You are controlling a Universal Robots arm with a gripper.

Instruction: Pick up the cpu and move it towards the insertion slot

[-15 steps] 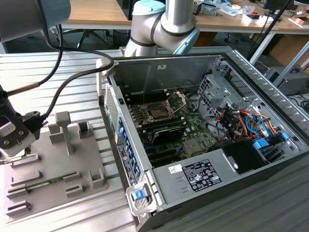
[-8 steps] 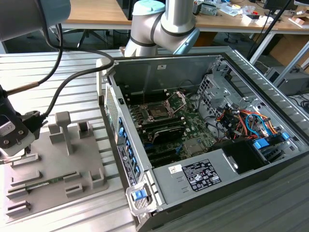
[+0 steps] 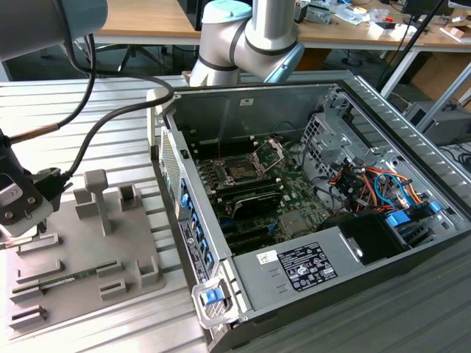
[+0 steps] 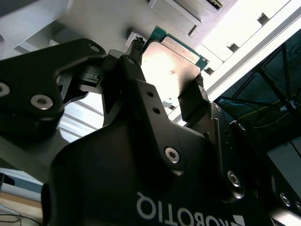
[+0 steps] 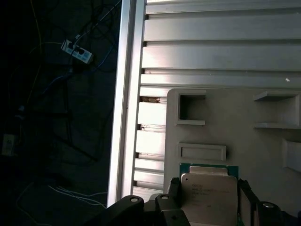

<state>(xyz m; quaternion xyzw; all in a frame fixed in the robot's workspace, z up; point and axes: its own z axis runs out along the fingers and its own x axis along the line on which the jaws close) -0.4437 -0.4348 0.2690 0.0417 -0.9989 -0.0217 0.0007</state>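
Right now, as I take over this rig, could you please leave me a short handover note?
The gripper is shut on the cpu, with its fingers against two opposite edges in both wrist views.
The cpu is over the grey tray, at the exterior view's left; I cannot tell whether it is lifted.
The slot sits in the open case, well apart from the gripper.
Done: the grasp. Left: the move towards the slot.

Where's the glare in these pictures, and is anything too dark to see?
Second wrist view: glare washes out the metal top of the chip, and the table behind it is blown out white. First wrist view: the floor beside the table is nearly black, the chip evenly lit. Exterior view: even light, no strong glare.
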